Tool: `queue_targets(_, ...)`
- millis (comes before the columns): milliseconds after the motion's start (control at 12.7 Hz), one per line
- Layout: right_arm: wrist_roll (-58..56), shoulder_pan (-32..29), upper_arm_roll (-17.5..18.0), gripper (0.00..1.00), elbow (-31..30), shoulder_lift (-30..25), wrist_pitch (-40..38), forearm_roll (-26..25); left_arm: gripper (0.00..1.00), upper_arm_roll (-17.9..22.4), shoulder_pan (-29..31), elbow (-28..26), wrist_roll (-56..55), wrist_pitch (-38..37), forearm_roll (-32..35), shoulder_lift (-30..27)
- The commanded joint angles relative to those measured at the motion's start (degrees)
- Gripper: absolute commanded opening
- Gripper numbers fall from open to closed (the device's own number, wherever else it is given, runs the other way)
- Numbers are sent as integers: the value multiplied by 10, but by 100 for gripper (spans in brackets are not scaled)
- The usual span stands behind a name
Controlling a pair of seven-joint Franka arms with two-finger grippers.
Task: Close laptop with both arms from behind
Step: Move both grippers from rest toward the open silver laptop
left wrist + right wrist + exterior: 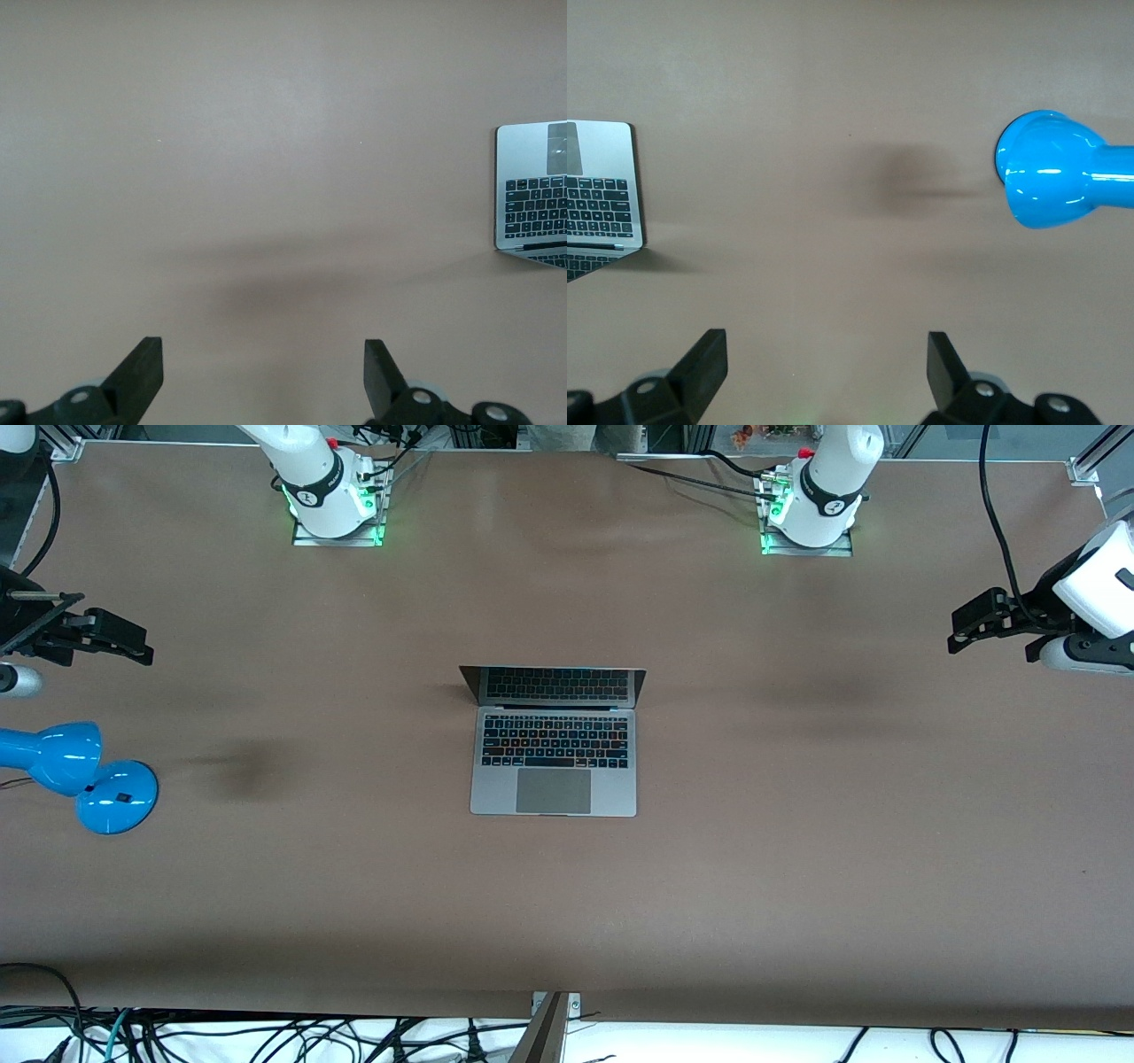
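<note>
The silver-grey laptop point(553, 744) lies open at the middle of the brown table, its screen upright toward the robots' bases and its trackpad toward the front camera. Part of it shows in the left wrist view point(534, 197) and in the right wrist view point(602, 197). My left gripper point(959, 638) hangs open and empty over the left arm's end of the table, well away from the laptop. My right gripper point(142, 651) hangs open and empty over the right arm's end. In both wrist views the fingers point(142, 367) point(704, 363) stand wide apart over bare table.
A glossy blue desk lamp point(80, 771) lies at the right arm's end of the table, close under my right gripper; its head shows in the right wrist view point(1050, 170). The two green-lit arm bases point(337, 514) point(806, 522) stand along the table's edge. Cables hang at the front edge.
</note>
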Motion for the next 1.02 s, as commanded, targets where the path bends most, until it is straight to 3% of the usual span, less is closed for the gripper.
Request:
queue_targets(0, -6, -4, 3, 100, -1, -3, -3, 8, 100, 0, 2, 6, 15, -5, -15, 1)
queue_targets(472, -3, -4, 3, 100, -1, -3, -3, 9, 100, -9, -5, 6, 15, -23, -16, -2)
queue_targets(787, -3, -4, 4, 100, -1, -3, -3, 9, 100, -59, -2, -6, -28, -37, -16, -12)
queue_targets(944, 1, 7, 4, 100, -1, -1, -2, 33, 100, -93, -1, -19, -60, -37, -16, -22)
